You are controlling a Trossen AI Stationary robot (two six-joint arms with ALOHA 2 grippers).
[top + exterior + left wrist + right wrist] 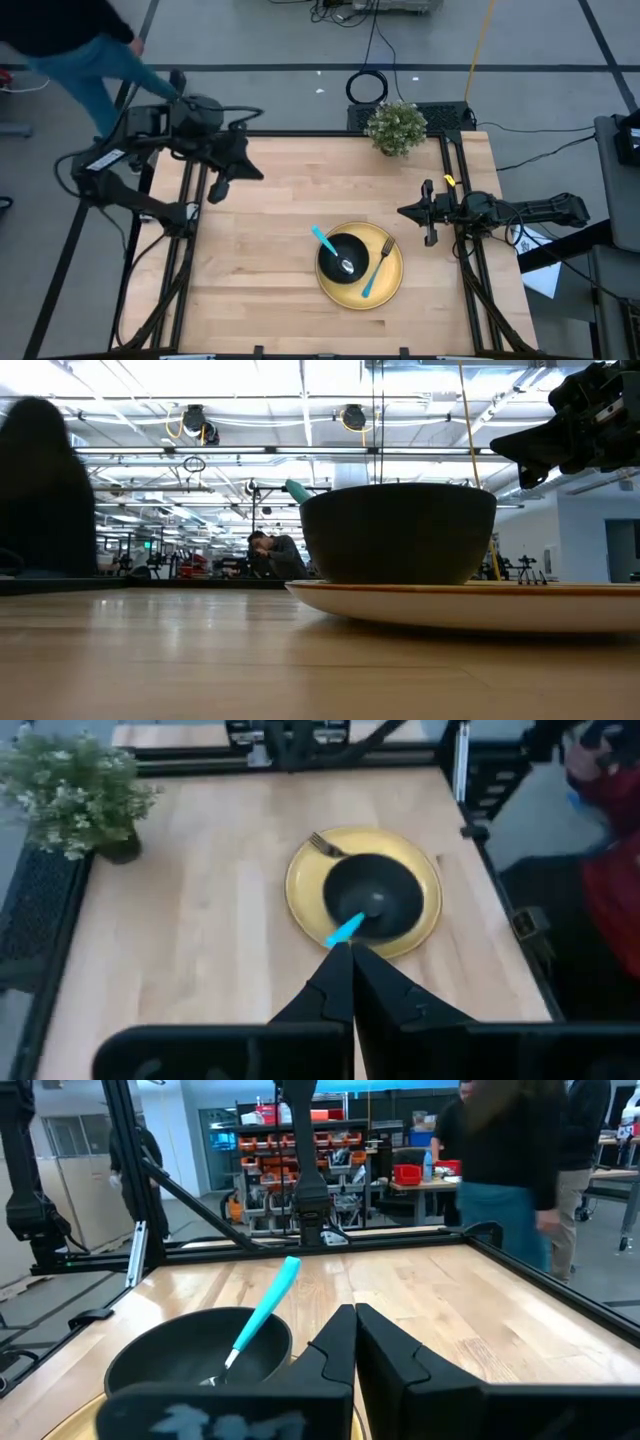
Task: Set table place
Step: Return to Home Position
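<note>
Bare wood of the table fills the front of the low view, and just behind it sits the yellow plate with the black bowl on top. From above, the whole setting is on the right half of the table, nearer the front edge than the back.

The bowl sits toward the left side of the plate, which leaves a bare crescent of yellow on its right; that's where the fork lies flat, tines pointing toward the plant. The spoon stands business end down in the bowl with its turquoise handle propped on the rim, sticking out toward the left arm's side. Leaning like that, I'd guess it can't roll anywhere.

The left gripper hangs high over the far left corner, well apart from the plate but aimed at it, fingers pressed together on nothing. The right gripper hovers just beside the plate's far right edge, up off the wood, fingers also closed and empty. That makes sense to me, since nothing looks left to carry.

My read is that the place is set, and all that's left is parking both arms; the right one is the one to watch, because it's close enough to clip the fork or the plate rim if it swings low.

A person is standing past the far left corner.
</note>
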